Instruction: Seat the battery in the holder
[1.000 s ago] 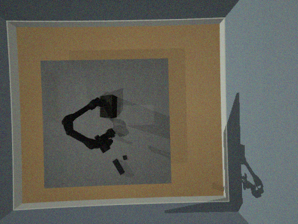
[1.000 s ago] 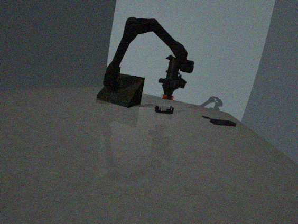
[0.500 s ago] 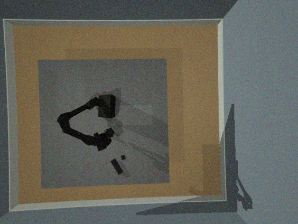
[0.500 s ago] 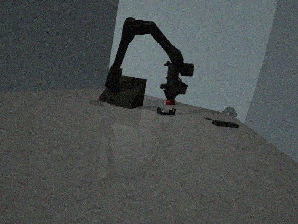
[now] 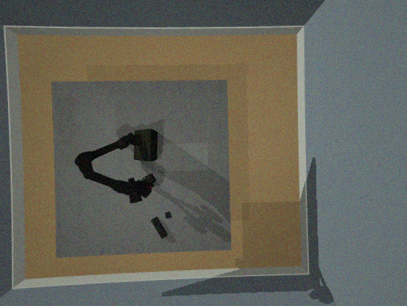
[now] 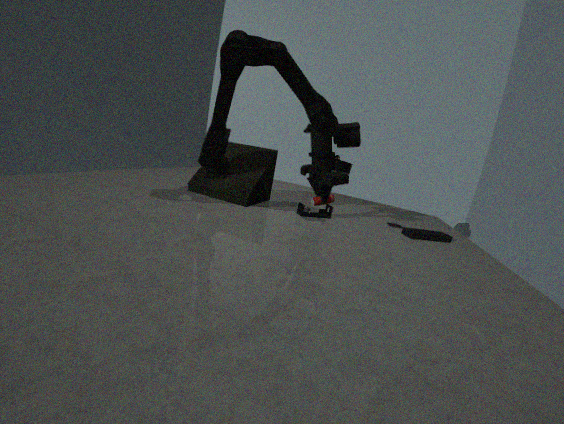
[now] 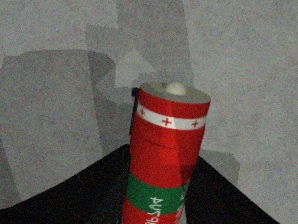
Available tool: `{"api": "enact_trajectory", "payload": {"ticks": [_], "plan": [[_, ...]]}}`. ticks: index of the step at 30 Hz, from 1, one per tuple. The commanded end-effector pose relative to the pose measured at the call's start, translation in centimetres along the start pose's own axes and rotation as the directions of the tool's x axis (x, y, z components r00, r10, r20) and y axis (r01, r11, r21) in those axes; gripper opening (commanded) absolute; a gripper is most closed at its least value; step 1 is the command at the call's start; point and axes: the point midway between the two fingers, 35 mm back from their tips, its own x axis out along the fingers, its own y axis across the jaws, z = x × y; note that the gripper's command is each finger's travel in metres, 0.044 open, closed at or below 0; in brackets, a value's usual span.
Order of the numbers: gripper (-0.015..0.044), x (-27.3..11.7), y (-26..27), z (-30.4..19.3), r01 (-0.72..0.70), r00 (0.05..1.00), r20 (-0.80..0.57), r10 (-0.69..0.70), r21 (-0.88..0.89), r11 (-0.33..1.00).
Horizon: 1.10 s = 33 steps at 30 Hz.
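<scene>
Red and green with a white band, the cylindrical battery sits clamped between the fingers of my black parallel-jaw gripper, which is closed on its lower body. What matters for my coming move is how that battery sits against the small black open-topped holder: in the exterior view the holder lies on the grey table directly below the gripper, just under the battery, and I cannot tell whether the two touch. There the battery reads as a short red bar lying roughly level, its long axis along the holder's length.

From the wrist camera I look down that long axis: the end with the small pale nub is tipped toward the camera, tilted slightly right, and the dark fingers flank the lower body. I judge the nub end to be the terminal end, so it must go under the lip. That view does not show the holder plainly, so it gives me no check on lip or spring.

From the top view the gripper covers battery and holder alike; only a red fleck shows. It does place the work near the table's middle, a little below centre, well inside the edges, with a flat black slab lying nearer the bottom edge.
</scene>
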Motion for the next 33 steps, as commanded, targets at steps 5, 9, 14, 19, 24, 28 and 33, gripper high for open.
{"api": "enact_trajectory", "payload": {"ticks": [5,9,14,19,24,28,33], "plan": [[0.0085,0.5,0.0,-0.5,-0.010,0.999,0.044,0.010,-0.001,1.000],[0.0085,0.6,0.1,-0.6,-0.012,0.998,0.068,0.013,-0.001,1.000],[0.0085,0.8,0.1,-0.7,-0.015,0.995,0.098,0.015,-0.002,1.000],[0.0085,1.0,0.1,-0.9,-0.017,0.992,0.129,0.017,-0.003,1.000],[0.0085,1.2,0.0,-1.1,-0.018,0.987,0.160,0.019,-0.005,1.000],[0.0085,1.3,0.0,-1.2,-0.019,0.983,0.185,0.020,-0.007,1.000],[0.0085,1.4,0.0,-1.4,-0.019,0.976,0.216,0.020,-0.010,1.000]]}}
